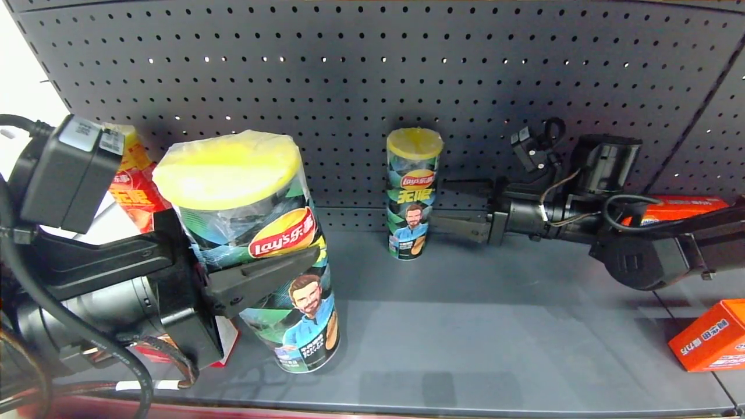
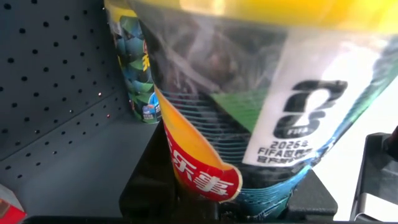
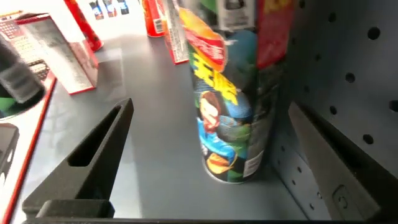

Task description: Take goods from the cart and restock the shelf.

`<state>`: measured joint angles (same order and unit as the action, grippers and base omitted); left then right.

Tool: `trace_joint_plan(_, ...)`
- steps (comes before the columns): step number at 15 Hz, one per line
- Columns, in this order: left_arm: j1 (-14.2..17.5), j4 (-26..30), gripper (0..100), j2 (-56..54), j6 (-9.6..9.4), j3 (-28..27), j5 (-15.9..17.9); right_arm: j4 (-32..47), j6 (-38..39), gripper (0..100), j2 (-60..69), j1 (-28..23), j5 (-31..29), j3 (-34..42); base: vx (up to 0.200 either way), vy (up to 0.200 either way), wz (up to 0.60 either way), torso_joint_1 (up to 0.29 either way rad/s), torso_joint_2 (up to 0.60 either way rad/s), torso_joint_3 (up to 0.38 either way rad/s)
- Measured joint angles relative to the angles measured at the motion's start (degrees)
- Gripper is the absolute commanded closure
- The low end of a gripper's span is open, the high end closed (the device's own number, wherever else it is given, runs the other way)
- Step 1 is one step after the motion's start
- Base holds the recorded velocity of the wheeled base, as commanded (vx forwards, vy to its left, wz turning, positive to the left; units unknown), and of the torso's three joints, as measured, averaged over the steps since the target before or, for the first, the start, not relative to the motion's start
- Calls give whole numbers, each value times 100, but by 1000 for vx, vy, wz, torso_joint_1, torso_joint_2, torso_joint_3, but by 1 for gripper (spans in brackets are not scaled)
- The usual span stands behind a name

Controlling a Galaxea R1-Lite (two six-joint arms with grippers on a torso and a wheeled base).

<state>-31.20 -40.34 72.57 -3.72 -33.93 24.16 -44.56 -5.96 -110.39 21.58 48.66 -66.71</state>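
Note:
A chips can point(image 1: 256, 244) with a yellow lid and a green-blue wrap stands slightly tilted near the front of the grey shelf point(image 1: 477, 337). My left gripper point(image 1: 250, 262) is shut on its middle, and the can point(image 2: 249, 112) looms close over the left gripper point(image 2: 230, 199) in the left wrist view. A second, matching can point(image 1: 413, 195) stands upright at the back by the pegboard. My right gripper point(image 1: 442, 203) is open just to that can's right, fingers apart from it. In the right wrist view this can point(image 3: 233, 118) stands just off the wide-spread fingertips point(image 3: 121, 115).
A red and yellow packet point(image 1: 131, 180) sits at the back left behind my left arm. An orange box point(image 1: 713, 337) lies at the front right and another point(image 1: 675, 206) behind my right arm. The pegboard wall point(image 1: 372, 70) closes the back.

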Motion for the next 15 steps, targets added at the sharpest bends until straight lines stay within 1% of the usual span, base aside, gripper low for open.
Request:
trace_joint_plan(4, 6, 2, 100, 0, 2, -5, -7, 0, 0, 0, -444, 57, 0, -443, 0, 0, 0, 0, 0, 0)
trace_joint_plan(12, 80, 0, 100, 11, 5, 0, -7, -46, 2, 0, -1123, 378, 13, -1030, 0, 0, 0, 0, 0, 0)
trace_joint_plan(15, 83, -2, 100, 11, 5, 16, -71, -85, 9, 0, -1321, 441, -11, -1203, 0, 0, 0, 0, 0, 0)
